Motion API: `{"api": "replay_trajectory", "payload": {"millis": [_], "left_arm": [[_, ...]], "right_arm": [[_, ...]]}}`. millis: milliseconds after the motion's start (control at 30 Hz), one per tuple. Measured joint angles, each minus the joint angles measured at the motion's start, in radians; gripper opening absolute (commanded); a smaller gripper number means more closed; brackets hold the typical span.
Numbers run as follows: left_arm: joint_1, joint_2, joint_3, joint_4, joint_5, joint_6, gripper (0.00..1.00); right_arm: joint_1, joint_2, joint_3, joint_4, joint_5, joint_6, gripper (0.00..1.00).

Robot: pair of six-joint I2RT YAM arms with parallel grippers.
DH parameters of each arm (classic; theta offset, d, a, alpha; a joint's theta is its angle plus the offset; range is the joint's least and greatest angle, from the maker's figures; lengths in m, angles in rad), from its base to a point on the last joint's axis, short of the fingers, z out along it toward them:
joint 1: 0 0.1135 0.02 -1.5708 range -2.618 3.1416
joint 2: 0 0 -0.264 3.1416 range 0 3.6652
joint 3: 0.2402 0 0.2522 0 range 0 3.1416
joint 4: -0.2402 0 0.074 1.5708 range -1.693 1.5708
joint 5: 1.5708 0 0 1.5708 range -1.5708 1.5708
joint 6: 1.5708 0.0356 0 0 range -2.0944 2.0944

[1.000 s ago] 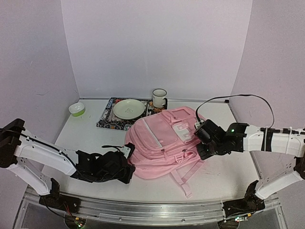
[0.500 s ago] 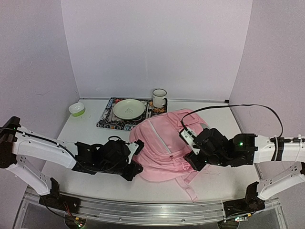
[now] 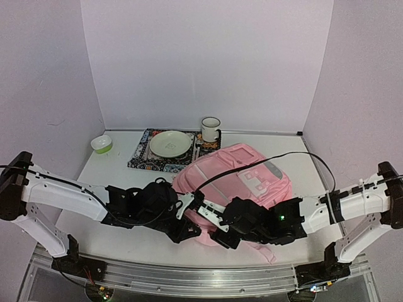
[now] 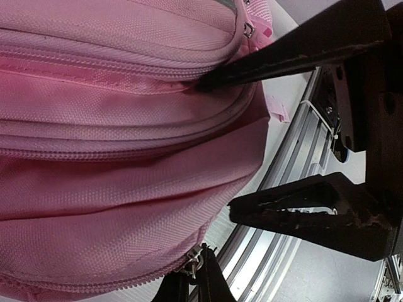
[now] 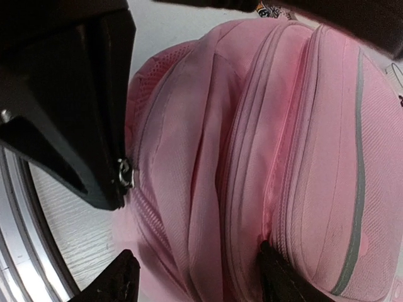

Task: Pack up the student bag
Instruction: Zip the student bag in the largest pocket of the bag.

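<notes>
One student bag (image 3: 252, 182) lying diagonally, left claw (image 4: 196, 283) gripping zip pull (image 4: 196, 263), right claw (image 5: 195, 251) released.

White table (image 3: 113, 176) — backpack (image 3: 252, 179), placemat (image 3: 141, 158), green bowl (image 3: 101, 144)

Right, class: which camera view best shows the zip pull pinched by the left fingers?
Right wrist: the zip pull hangs sharp and unobstructed at the tip of the shut left fingers. Left wrist catches it only partly, at the frame's bottom edge. In the top external view the arms hide it.
</notes>
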Motion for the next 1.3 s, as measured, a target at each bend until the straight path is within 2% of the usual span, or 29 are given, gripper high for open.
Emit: {"api": "replay_trajectory", "payload": {"millis": [67, 167, 233, 267, 300, 433, 600, 833, 1067, 1133, 1300], "left_arm": [[0.0, -0.001, 0.0, 0.005, 0.005, 0.001, 0.0], [0.0, -0.009, 0.0, 0.005, 0.005, 0.001, 0.0], [0.002, -0.015, -0.001, 0.006, 0.001, 0.002, 0.0], [0.003, -0.018, -0.001, 0.008, -0.005, 0.004, 0.0], [0.007, -0.022, -0.001, 0.012, -0.014, 0.006, 0.0], [0.02, -0.039, 0.0, -0.019, -0.032, 0.029, 0.0], [0.075, -0.071, 0.0, -0.048, -0.02, 0.059, 0.0], [0.25, -0.121, -0.017, -0.059, 0.036, 0.105, 0.0], [0.352, -0.042, -0.01, -0.005, 0.094, 0.16, 0.0], [0.36, -0.017, -0.006, -0.003, 0.128, 0.165, 0.0], [0.35, -0.018, -0.007, -0.013, 0.152, 0.156, 0.0]], "right_arm": [[0.0, 0.011, 0.0, 0.029, 0.016, -0.026, 0.53], [0.0, 0.033, 0.0, 0.062, 0.038, -0.057, 0.26], [0.0, 0.044, -0.002, 0.079, 0.045, -0.082, 0.06], [0.001, 0.045, -0.005, 0.088, 0.046, -0.086, 0.01], [0.001, 0.044, -0.011, 0.099, 0.044, -0.094, 0.0], [0.006, -0.006, -0.064, 0.143, 0.032, -0.1, 0.0], [0.007, -0.18, -0.177, 0.131, 0.043, -0.102, 0.0], [0.007, -0.449, -0.274, -0.002, 0.168, -0.033, 0.0], [0.013, -0.597, -0.302, -0.103, 0.226, 0.049, 0.0], [0.014, -0.605, -0.304, -0.128, 0.225, 0.055, 0.06], [0.014, -0.56, -0.28, -0.185, 0.214, 0.066, 0.36]]}}
